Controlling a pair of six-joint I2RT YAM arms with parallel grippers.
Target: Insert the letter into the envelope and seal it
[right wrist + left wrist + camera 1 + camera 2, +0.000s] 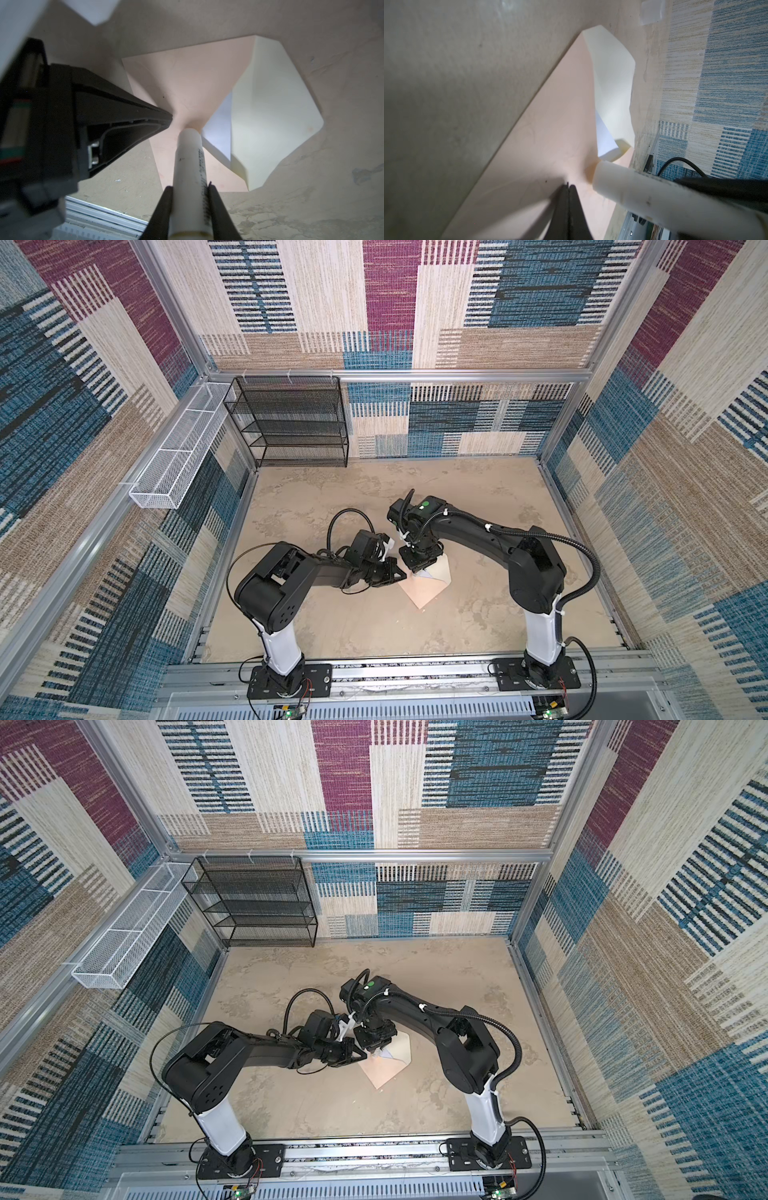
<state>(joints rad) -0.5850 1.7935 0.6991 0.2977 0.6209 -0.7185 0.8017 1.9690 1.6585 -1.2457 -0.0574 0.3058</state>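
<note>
- The envelope (187,83): flat, cream flap (270,104) open.
- The letter (220,128): inside the envelope, white corner showing.
- Left gripper (568,187): closed, tips pressing the envelope's face.
- Right gripper (190,186): clamped on a white tube (190,155), tip touching the envelope's mouth edge.
- Judged: sealing in hand; next needs the flap folded squarely.

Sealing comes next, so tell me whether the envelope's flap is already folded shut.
No: in the right wrist view the flap of the envelope lies open, the letter showing.
</note>
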